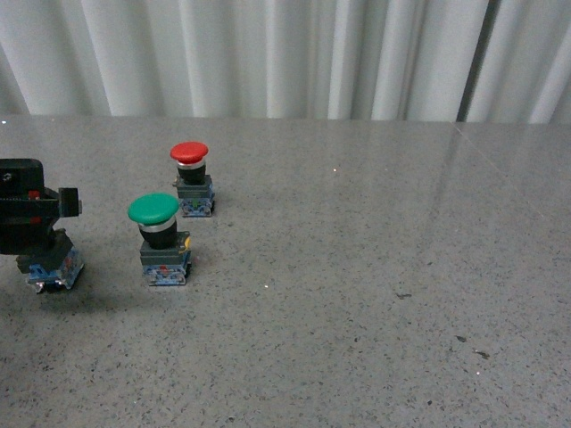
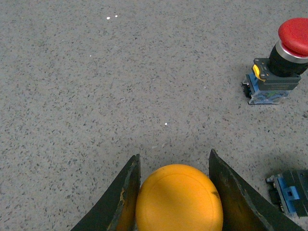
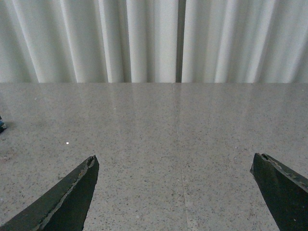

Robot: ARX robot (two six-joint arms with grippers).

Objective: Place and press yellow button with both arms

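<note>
**Left arm.** The left end effector (image 2: 174, 161) is closed on the yellow button (image 2: 179, 198). Its two dark, tapered fingers (image 2: 124, 197) bear against opposite sides of the cap, with no gap visible. Gripping the cap rather than the base keeps the button upright and leaves the block base free to seat flat on the surface (image 1: 357, 294).

**Button position.** In the front view the button sits at the far left, under the left arm (image 1: 27, 209). Its base is at or just above the surface; contact cannot be confirmed. The cap is a smooth, domed mushroom shape, and the base is a blue-grey moulded block.

**Right arm.** The right end effector (image 3: 174, 161) is wide open and holds nothing. It is judged to be free for the press.

**Surroundings.** The green button (image 1: 153, 210) stands near the yellow one, and the red button (image 1: 189, 153) stands further back. Both have the same form. The surface is hard, grey, speckled and slightly glossy, so a released base may slide.
</note>
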